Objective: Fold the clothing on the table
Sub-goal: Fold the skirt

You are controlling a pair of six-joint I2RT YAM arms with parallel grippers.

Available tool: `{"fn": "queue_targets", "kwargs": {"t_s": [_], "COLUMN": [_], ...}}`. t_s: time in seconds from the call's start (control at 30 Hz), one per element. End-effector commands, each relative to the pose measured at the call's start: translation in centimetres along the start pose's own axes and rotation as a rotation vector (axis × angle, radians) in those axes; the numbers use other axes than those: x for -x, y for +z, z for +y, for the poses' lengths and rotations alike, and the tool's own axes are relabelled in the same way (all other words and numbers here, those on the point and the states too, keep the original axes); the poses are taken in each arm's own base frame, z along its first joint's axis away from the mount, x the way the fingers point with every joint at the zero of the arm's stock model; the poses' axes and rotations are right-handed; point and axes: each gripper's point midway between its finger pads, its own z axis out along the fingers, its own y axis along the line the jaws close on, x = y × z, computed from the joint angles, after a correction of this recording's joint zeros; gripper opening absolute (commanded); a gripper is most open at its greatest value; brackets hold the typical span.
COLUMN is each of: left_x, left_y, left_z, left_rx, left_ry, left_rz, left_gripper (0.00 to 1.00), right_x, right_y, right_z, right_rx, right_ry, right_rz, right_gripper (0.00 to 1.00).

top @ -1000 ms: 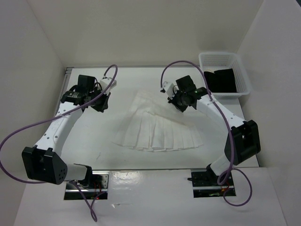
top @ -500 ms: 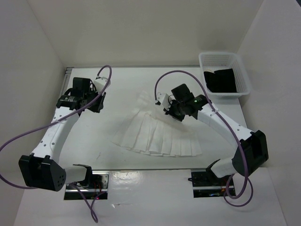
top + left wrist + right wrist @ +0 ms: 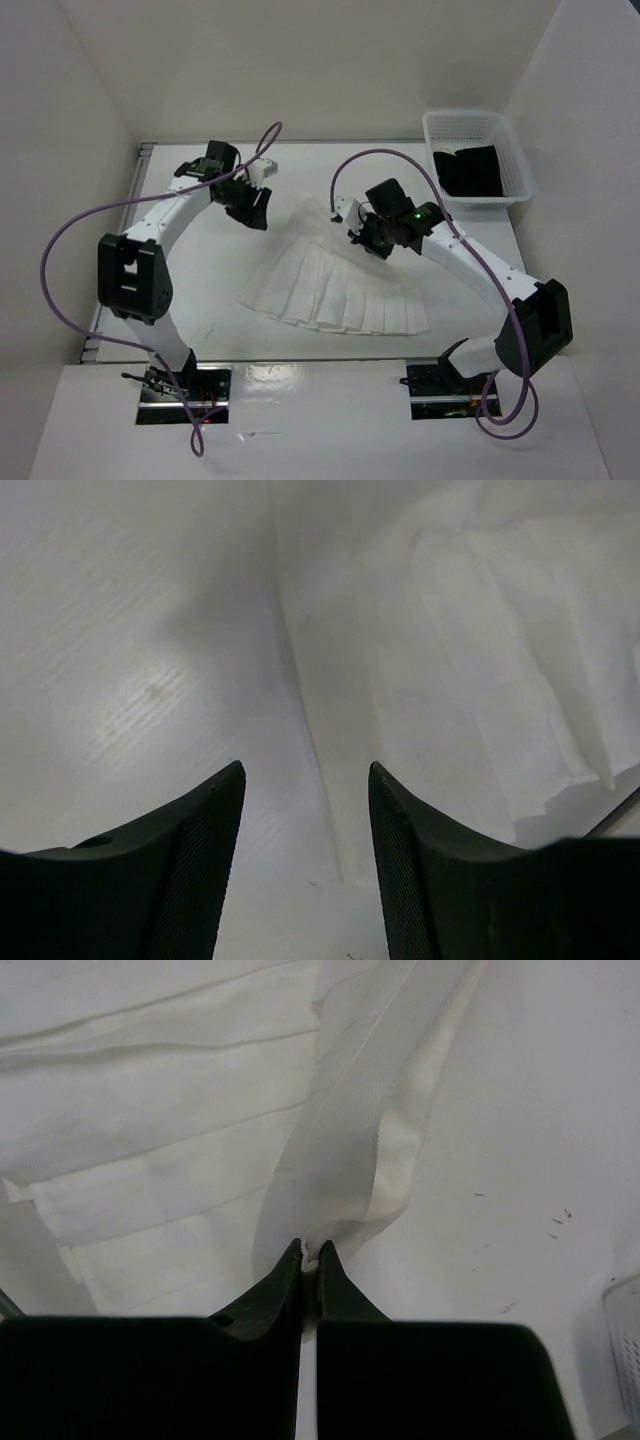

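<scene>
- clothing (image 3: 335,285) lies spread flat on the table (image 3: 300,170), roughly mid-table, between the two arms and nearer the right one.
- expect it to be very light, thin and limp. it won't hold a shape once lifted and will likely drape or drag from whichever point you pinch, so one corner alone would probably skew the whole fan.
- the pleats (image 3: 330,290) look pressed in, so folding along their lines should go easier than folding across them.
- it doesn't look fragile, but the smooth fabric can slide on the matte top, so move slowly.
- take hold at the edges and corners, where a single layer or seam gives the fingers something to bite on.
- right gripper (image 3: 310,1252) is pinched together on a raised ridge of the garment's upper right edge. the wrist view shows fabric drawn up into the tips.
- left gripper (image 3: 305,790) has its jaws apart and holds nothing. it hangs over bare table just beside the garment's upper left edge, a good spot for the matching grip.
- the narrow waist end (image 3: 305,212) points toward the far side of the table, and the pleats fan out toward you.
- its long axis runs along the wide hem (image 3: 345,322), left to right, with the right end dipping slightly nearer you.
</scene>
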Motion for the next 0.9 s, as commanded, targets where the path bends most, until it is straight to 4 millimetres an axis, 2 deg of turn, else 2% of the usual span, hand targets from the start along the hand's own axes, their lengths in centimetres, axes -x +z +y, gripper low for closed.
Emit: {"fn": "queue_targets", "kwargs": {"t_s": [0.0, 0.03, 0.17, 0.2, 0.3, 0.33, 0.4, 0.67, 0.7, 0.73, 0.8, 0.83, 0.87], "left_x": [5.3, 5.1, 7.7, 7.5, 8.8, 8.3, 8.7, 9.1, 9.4, 8.9, 9.6, 8.8, 9.4], "left_y": [-0.2, 1.1, 2.3, 3.3, 3.7, 4.4, 5.3, 8.4, 8.3, 9.0, 9.5, 10.5, 10.3], "left_z": [-1.7, -1.5, -2.1, -2.0, -2.4, -2.4, -2.6, -0.7, -0.5, -0.1, 0.5, 0.8, 0.9], "left_rx": [-0.148, -0.179, -0.3, -0.33, -0.395, -0.42, -0.448, -0.432, -0.419, -0.41, -0.387, -0.387, -0.381], "left_ry": [0.092, 0.073, 0.115, 0.12, 0.154, 0.151, 0.16, 0.169, 0.177, 0.168, 0.177, 0.154, 0.163], "left_rz": [-0.108, -0.08, -0.115, -0.103, -0.136, -0.117, -0.117, -0.105, -0.11, -0.091, -0.106, -0.08, -0.093], "left_gripper": [0.6, 0.6, 0.61, 0.61, 0.62, 0.62, 0.64, 0.64, 0.64, 0.64, 0.64, 0.64, 0.64], "right_x": [0.4, 0.3, 0.2, 0.6, 0.4, 0.6, 0.7, 0.3, 0.3, 0.3, 0.2, 0.2, 0.2], "right_y": [-0.2, 0.1, 0.2, 0.0, -0.3, -0.5, -0.5, -1.1, -1.1, -1.1, -1.4, -1.4, -1.4], "right_z": [0.6, 0.6, 0.6, 0.5, 0.1, -0.3, -0.2, -0.7, -0.7, -0.8, -0.7, -0.7, -0.7], "right_rx": [0.017, 0.022, 0.027, 0.023, 0.023, 0.013, 0.022, 0.032, 0.032, 0.035, 0.036, 0.037, 0.037], "right_ry": [0.023, 0.024, 0.026, 0.035, 0.052, 0.067, 0.067, 0.112, 0.112, 0.119, 0.129, 0.129, 0.129], "right_rz": [-0.024, -0.015, -0.008, -0.015, -0.017, -0.022, -0.028, -0.042, -0.042, -0.046, -0.045, -0.044, -0.044], "right_gripper": [0.0, 0.0, 0.0, 0.0, 0.0, 0.0, 0.0, 0.0, 0.0, 0.0, 0.0, 0.0, 0.0]}}
